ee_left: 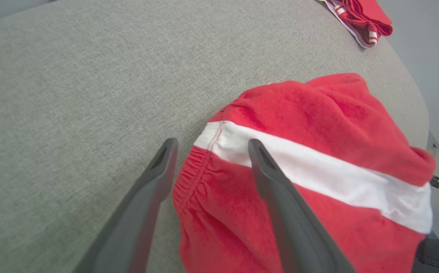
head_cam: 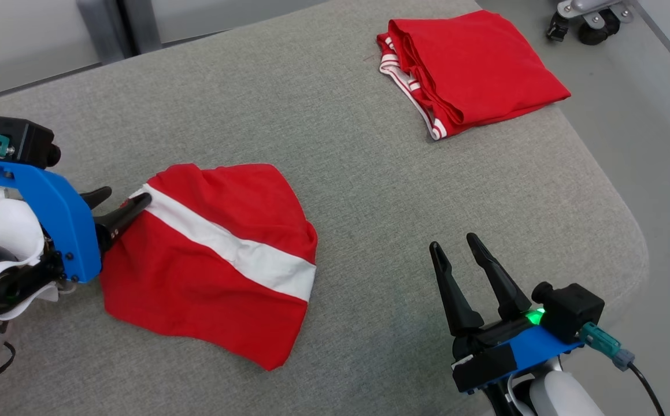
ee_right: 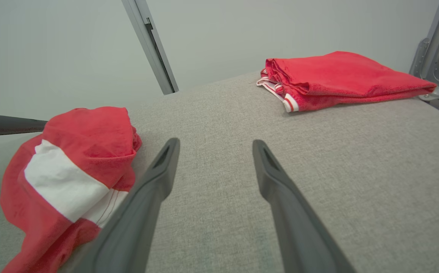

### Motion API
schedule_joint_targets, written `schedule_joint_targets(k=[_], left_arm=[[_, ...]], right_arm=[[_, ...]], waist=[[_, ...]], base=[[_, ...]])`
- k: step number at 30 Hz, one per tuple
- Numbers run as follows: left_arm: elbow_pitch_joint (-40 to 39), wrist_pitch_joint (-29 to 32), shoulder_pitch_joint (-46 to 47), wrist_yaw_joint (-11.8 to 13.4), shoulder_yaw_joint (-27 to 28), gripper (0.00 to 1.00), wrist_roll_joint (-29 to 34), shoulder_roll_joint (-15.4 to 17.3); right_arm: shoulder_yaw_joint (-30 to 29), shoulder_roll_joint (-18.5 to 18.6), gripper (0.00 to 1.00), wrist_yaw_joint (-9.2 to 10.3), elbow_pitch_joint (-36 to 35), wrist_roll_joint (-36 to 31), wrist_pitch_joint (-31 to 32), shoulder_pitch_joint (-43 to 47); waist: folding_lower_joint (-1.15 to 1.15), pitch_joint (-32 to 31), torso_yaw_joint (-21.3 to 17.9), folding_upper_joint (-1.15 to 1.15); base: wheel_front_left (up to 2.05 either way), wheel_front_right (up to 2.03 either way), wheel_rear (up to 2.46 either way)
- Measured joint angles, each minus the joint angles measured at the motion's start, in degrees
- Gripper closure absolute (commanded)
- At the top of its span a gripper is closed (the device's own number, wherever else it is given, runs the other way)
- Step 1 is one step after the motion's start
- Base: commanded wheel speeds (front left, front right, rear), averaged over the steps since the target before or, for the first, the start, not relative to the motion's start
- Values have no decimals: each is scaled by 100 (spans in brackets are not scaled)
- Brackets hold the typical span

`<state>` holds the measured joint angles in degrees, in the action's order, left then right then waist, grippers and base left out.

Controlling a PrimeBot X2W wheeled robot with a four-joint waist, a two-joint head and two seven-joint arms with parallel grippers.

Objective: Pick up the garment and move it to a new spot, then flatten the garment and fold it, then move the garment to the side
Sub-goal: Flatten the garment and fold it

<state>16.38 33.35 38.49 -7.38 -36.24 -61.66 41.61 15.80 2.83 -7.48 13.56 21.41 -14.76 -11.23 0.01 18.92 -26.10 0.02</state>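
Grey fabric surface [head_cam: 323,115], red garment [head_cam: 213,260], pale wall [ee_right: 71,38]

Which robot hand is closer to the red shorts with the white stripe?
Left. The left gripper is open at the striped shorts, reaching over their waistband. The right gripper is apart from them, open above the grey cushion.

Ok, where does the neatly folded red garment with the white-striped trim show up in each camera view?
Head view: the folded red garment lies at the upper right, near the far edge of the grey fabric surface.
Left wrist view: just its striped end, at the top right corner.
Right wrist view: upper right, seen side-on.
Shared landmark: the crumpled red garment with a white band, lower left of it in all three.
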Motion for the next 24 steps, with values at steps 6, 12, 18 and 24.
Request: schedule_joint_targets(k=[6, 12, 18, 24], left_arm=[[-86, 435, -6, 0, -44, 0, -347, 171], [-100, 479, 0, 63, -107, 0, -257, 238], [-29, 677, 6, 137, -248, 100, -141, 240], [-169, 23, 267, 99, -200, 100, 134, -37]], right_arm=[[13, -1, 0, 0, 9, 60, -12, -32], [47, -2, 0, 0, -100, 153, -13, -87], [-36, -1, 0, 0, -130, 170, -13, -90], [-152, -1, 0, 0, -131, 123, -21, -90]], waist=[[-1, 64, -158, 0], [0, 195, -321, -1], [0, 238, -361, -1], [-1, 111, -154, -1]], base=[[0, 0, 0], [0, 0, 0], [0, 0, 0], [0, 0, 0]])
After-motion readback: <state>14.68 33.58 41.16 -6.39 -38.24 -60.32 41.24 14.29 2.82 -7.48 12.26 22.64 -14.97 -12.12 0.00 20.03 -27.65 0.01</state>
